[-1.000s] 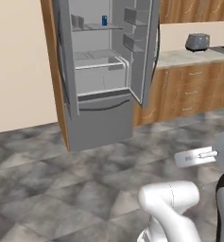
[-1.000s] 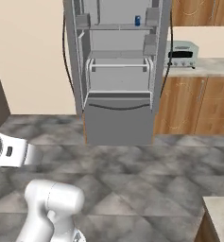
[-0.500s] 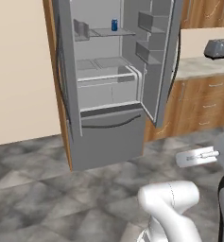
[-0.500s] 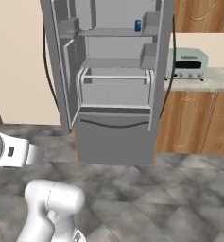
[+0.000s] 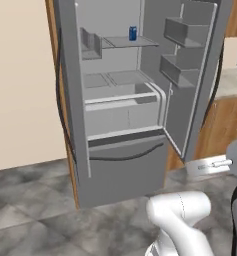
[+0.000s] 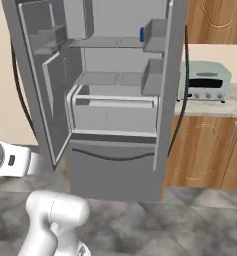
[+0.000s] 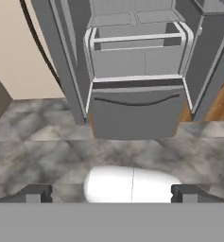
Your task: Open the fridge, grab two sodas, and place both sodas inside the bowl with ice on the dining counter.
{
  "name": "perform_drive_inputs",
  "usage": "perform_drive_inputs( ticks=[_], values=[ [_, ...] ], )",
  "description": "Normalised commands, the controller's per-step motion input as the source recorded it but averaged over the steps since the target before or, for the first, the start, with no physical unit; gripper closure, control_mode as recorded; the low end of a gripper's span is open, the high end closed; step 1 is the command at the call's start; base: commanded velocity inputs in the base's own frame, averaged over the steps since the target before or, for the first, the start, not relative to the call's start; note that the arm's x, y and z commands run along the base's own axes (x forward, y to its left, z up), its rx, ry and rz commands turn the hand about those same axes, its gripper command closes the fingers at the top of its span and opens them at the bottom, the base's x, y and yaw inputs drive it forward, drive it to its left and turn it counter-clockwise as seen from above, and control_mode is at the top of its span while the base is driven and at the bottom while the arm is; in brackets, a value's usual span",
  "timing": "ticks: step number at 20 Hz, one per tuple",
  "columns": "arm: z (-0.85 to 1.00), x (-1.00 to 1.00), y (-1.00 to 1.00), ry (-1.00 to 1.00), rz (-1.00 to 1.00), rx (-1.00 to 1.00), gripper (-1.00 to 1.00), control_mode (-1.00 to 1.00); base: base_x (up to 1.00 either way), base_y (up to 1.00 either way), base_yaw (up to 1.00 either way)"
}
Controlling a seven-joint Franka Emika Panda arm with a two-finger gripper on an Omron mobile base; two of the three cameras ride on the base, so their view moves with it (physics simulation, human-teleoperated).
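1. Our gripper (image 7: pixel 111 193) hangs w/ jaws wide apart, nothing held.
2. Blue can (image 5: pixel 133 33) on upper shelf, 12 o'clock in the fridge (image 5: pixel 125 125); reaching high, we may clip the door bins (image 5: pixel 182 55) or tip it.
3. Second soda not visible; we could waste time searching.

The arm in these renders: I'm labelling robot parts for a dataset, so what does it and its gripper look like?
The arm is glossy white, built of rounded tubular links with dark joints at its right edge in the left base view. No cables are visible, but a small dark marking is. The gripper shows two small, blocky dark grey finger tips, standing wide apart.
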Motion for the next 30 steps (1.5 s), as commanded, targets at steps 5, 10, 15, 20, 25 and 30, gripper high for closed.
perform_drive_inputs(
  ticks=[5, 10, 15, 20, 25, 30],
  values=[
    [0.00, 0.00, 0.00, 0.00, 0.00, 0.00, -1.00, 1.00, 0.97, -0.22, 0.04],
    [0.00, 0.00, 0.00, 0.00, 0.00, 0.00, -1.00, 1.00, 0.84, -0.36, 0.04],
    [0.00, 0.00, 0.00, 0.00, 0.00, 0.00, -1.00, 1.00, 0.69, -0.24, 0.02],
    [0.00, 0.00, 0.00, 0.00, 0.00, 0.00, -1.00, 1.00, 0.36, 0.00, 0.00],
    [0.00, 0.00, 0.00, 0.00, 0.00, 0.00, -1.00, 1.00, 0.78, 0.00, 0.00],
    [0.00, 0.00, 0.00, 0.00, 0.00, 0.00, -1.00, 1.00, 0.95, 0.00, 0.00]
  ],
)
